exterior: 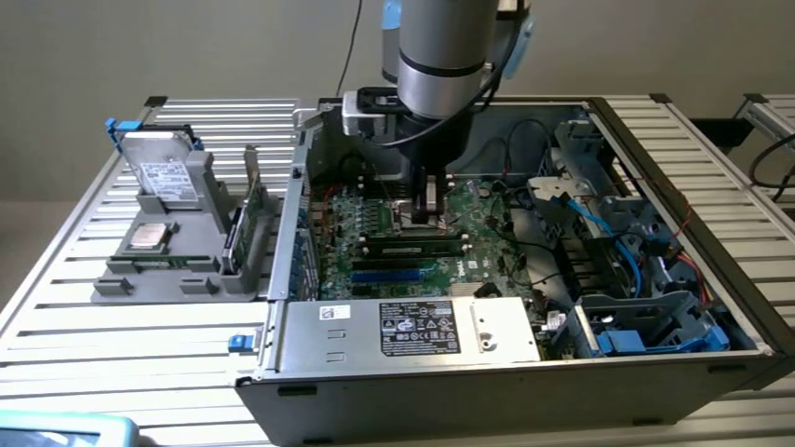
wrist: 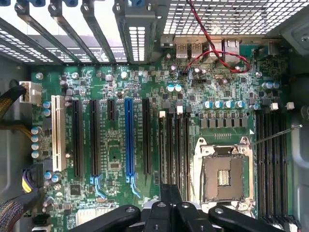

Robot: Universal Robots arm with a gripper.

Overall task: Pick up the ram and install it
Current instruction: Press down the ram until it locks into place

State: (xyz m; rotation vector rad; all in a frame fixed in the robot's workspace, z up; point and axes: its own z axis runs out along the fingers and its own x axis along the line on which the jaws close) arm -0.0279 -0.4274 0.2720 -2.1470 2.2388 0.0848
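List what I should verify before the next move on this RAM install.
1. Tool shut: ok.
2. Tool over the black memory slots beside the square metal CPU socket: ok.
3. Long dark memory stick with pale label lying along the slots below the tool: ok in the exterior view.
4. Stick fully seated: cannot tell.
5. Tool gripping the stick or only touching it: not gripping.
6. Red twisted cable apart from the tool: ok.

The claw [wrist: 171, 203] is cut off by the wrist view's edge, its fingertips hiding the ram [wrist: 171, 159] slots.
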